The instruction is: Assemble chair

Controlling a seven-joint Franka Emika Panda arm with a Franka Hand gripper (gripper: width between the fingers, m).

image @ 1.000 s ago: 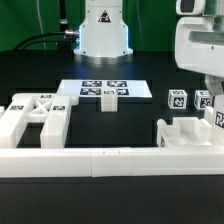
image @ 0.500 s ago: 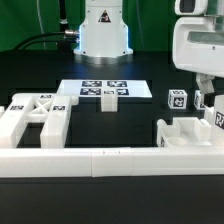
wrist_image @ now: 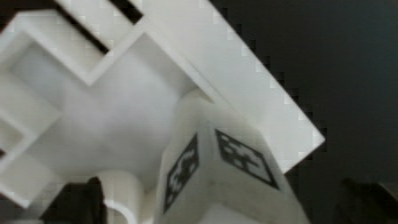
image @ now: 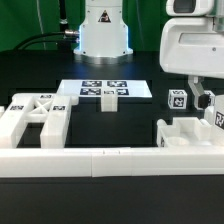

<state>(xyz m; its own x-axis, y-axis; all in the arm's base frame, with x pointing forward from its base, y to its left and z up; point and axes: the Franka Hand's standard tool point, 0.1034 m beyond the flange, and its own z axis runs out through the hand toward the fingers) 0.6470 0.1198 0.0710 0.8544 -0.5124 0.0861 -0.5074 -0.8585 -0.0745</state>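
Exterior view: the white two-finger gripper (image: 203,101) hangs in the upper right of the frame, and its fingers look apart, clamping nothing. Just below it, small matte-white plastic tagged blocks (image: 178,98) stand behind a chunky white chair panel (image: 188,132). A white cross-braced chair frame (image: 40,115) lies at the lower left.

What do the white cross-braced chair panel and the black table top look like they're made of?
Cross-braced chair panel: probably chunky matte white plastic, going by its even colour, rounded edges and lack of glare. Table: a dull black surface, perhaps cloth or a mat, since it throws no reflections; the texture is too blurred to say.
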